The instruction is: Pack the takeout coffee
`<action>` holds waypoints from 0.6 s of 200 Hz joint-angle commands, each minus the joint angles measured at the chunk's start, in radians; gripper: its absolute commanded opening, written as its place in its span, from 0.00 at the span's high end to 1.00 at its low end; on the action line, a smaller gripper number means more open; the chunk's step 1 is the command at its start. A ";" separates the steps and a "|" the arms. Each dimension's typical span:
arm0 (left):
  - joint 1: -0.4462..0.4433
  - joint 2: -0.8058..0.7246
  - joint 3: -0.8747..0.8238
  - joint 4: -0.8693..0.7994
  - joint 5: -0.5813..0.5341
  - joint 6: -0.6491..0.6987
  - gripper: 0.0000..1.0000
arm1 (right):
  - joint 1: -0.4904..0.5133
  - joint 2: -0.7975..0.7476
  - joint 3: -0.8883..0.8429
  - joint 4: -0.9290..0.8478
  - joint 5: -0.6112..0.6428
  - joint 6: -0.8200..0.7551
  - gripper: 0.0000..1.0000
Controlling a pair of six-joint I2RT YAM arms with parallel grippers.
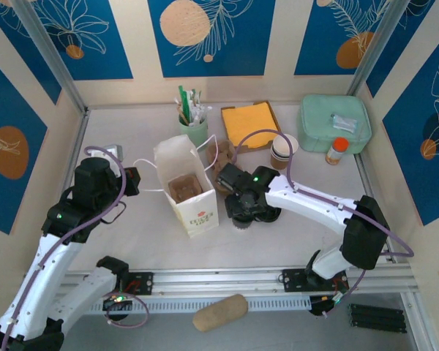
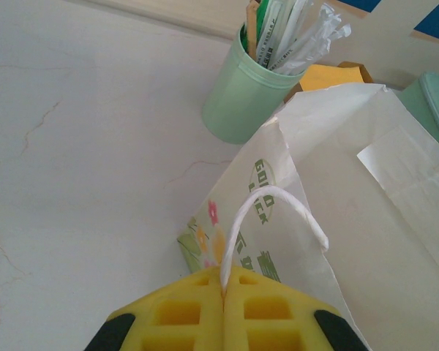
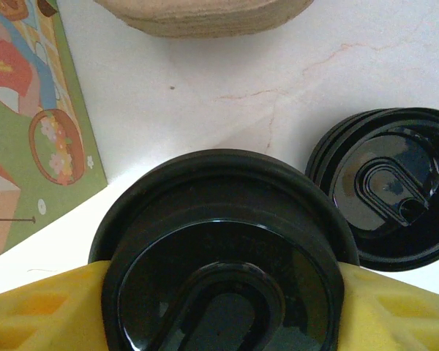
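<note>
The right claw [image 3: 219, 311] is closing around the upright takeout coffee [image 3: 223, 219] just right of the paper bag [image 1: 189, 191]. The left claw [image 2: 223, 296] pinches the bag's handle [image 2: 274, 197]. The bag's open mouth lies leftward and higher, so lifting falls to the right arm.

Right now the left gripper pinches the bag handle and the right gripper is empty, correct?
Correct. The right gripper is still empty: the right wrist view shows it only closing around the lidded cup. The left gripper does pinch the bag handle.
</note>
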 commanded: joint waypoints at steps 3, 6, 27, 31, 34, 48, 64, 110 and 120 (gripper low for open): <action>-0.003 -0.007 0.021 0.008 -0.003 0.013 1.00 | 0.007 0.025 -0.050 -0.025 0.000 0.027 0.42; -0.003 -0.007 0.020 0.008 -0.002 0.013 1.00 | 0.005 0.024 -0.050 -0.027 0.001 0.026 0.44; -0.003 -0.008 0.019 0.008 -0.002 0.011 1.00 | 0.005 0.014 -0.034 -0.039 0.005 0.018 0.48; -0.003 -0.008 0.018 0.009 -0.001 0.011 1.00 | 0.004 0.012 -0.030 -0.042 0.005 0.017 0.49; -0.004 -0.008 0.018 0.009 -0.001 0.011 1.00 | 0.002 0.013 -0.026 -0.045 0.005 0.015 0.49; -0.004 -0.006 0.016 0.011 0.001 0.010 1.00 | 0.000 0.006 -0.004 -0.064 0.010 0.010 0.51; -0.003 -0.004 0.016 0.012 0.005 0.011 1.00 | -0.011 -0.011 0.028 -0.089 0.013 0.000 0.52; -0.003 -0.002 0.016 0.017 0.019 0.010 1.00 | -0.092 -0.111 0.155 -0.158 -0.023 -0.031 0.53; -0.003 -0.002 0.015 0.019 0.022 0.010 1.00 | -0.117 -0.131 0.186 -0.169 -0.033 -0.040 0.53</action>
